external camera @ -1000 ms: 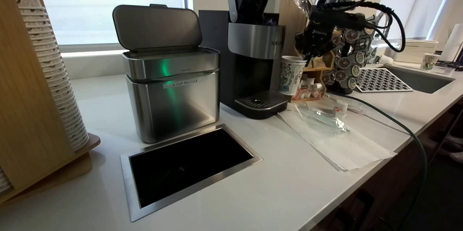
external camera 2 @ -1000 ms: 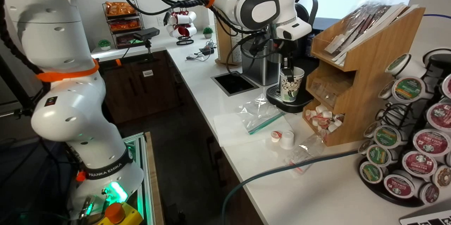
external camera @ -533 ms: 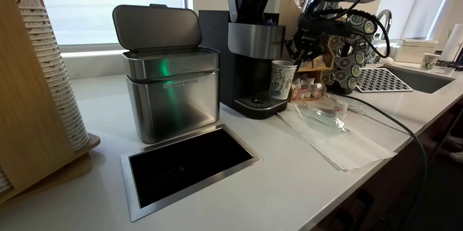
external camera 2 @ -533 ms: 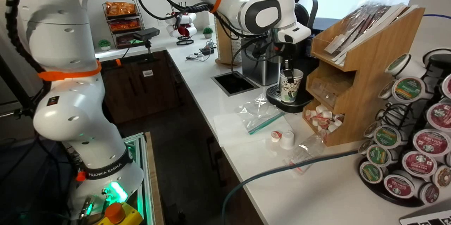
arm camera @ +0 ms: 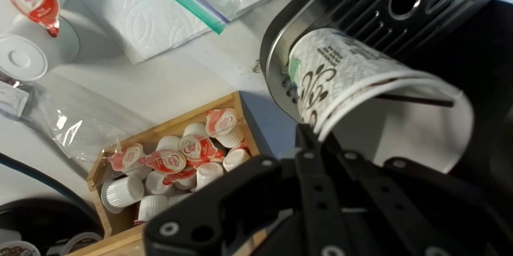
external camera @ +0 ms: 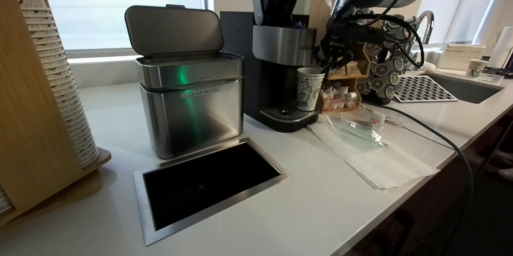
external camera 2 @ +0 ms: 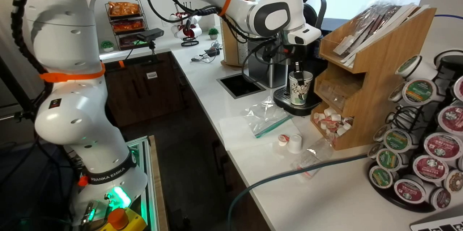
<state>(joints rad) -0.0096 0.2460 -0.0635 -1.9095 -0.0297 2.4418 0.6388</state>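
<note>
Robot arm [external camera 2: 70, 115]: stretched out over the counter [external camera: 320, 192], and my read is that the setting-down step is in hand
Coffee maker [external camera: 276, 45]: head swung open up top, its dark bay right by the action
Wooden organizer [external camera 2: 383, 68]: close alongside, creamer cups [arm camera: 195, 148] piled in its bottom compartment
Drip tray [external camera: 280, 115]: right underneath, and the load looks to be down on it, though full contact is hard to call
Gripper [arm camera: 318, 135]: almost fully closed and it has hold, pinching the paper cup [external camera: 309, 91] at the rim, one finger inside the wall, one outside
Where the paper cup is: mouth up, on the tray's side nearest the organizer, off-centre from the drain hole [arm camera: 404, 3]
Rim: the spot to watch, as the next move seems to call for a nudge inward, base flat, then a gentle parting so nothing tips
</note>
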